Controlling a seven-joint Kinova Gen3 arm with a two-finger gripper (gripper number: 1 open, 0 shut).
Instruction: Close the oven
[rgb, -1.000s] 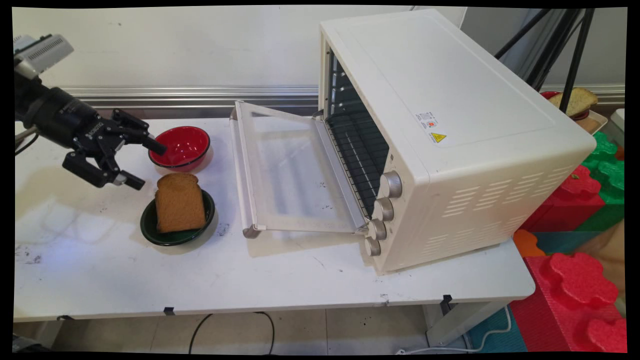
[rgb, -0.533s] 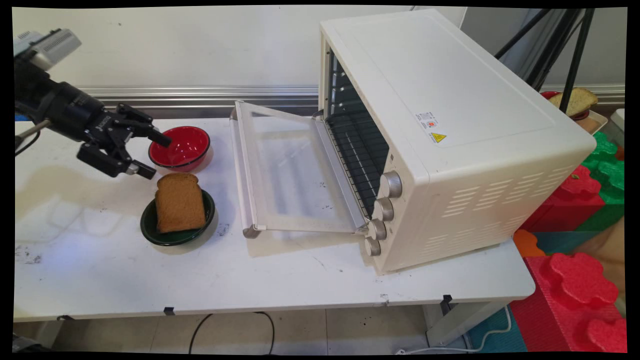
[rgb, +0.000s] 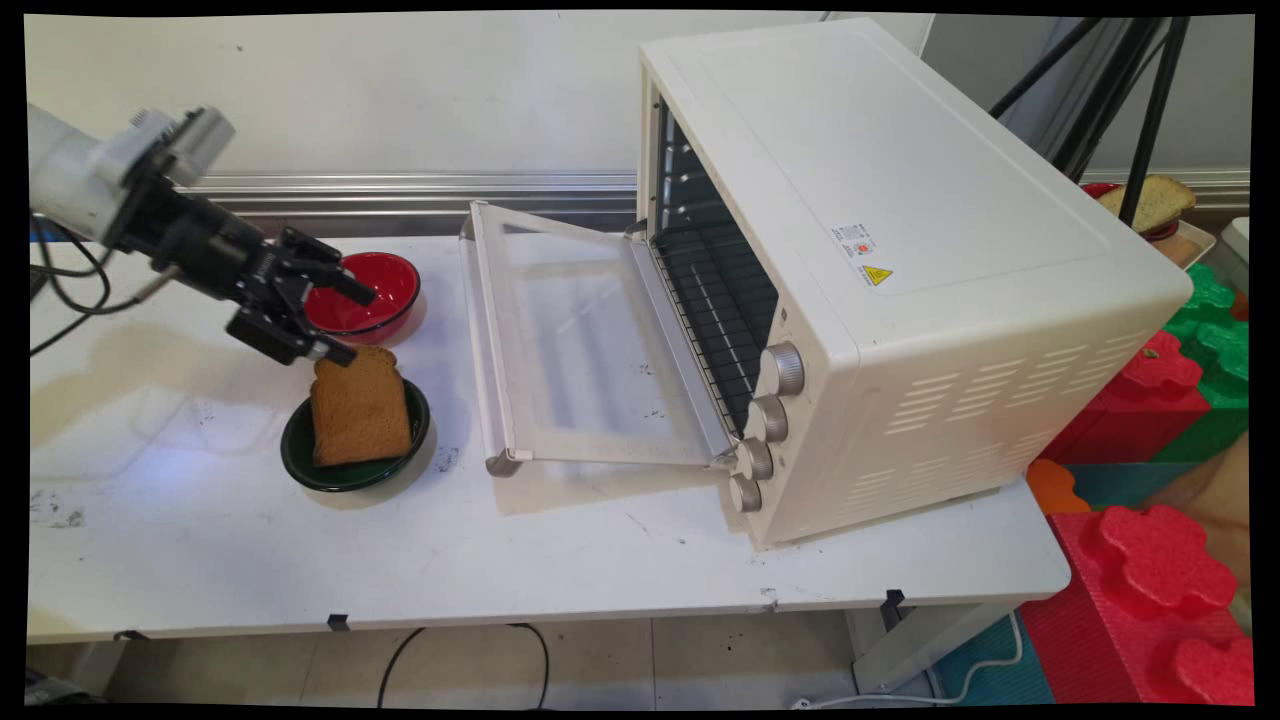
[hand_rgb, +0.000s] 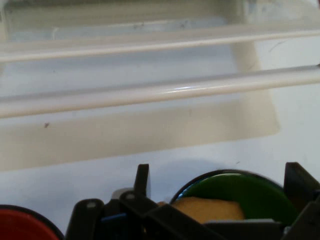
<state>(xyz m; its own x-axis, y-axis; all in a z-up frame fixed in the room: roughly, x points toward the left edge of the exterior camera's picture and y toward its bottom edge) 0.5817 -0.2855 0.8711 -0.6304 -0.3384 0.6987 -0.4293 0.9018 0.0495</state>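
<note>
My black gripper (rgb: 348, 320) is open and empty, pointing right, low over the left of the table. Its lower finger hangs just over the top edge of a brown slice of bread (rgb: 359, 405) that lies in a dark green bowl (rgb: 300, 455). Its upper finger reaches over a red bowl (rgb: 385, 285) just behind. In the hand view the gripper (hand_rgb: 217, 182) stands wide open above the green bowl (hand_rgb: 250, 192) with the bread (hand_rgb: 207, 209) in it, and the red bowl (hand_rgb: 20, 227) shows at the bottom left.
A cream toaster oven (rgb: 900, 250) stands to the right, its glass door (rgb: 570, 340) folded down flat toward the bowls, the rack inside bare. The door's handle bar (hand_rgb: 160, 92) crosses the hand view. Red and green foam blocks (rgb: 1150, 500) lie beyond the table's right end.
The gripper has moved right and slightly down, from left of the bowls to over the bread's top edge and the red bowl. Bread and bowls have not moved.
</note>
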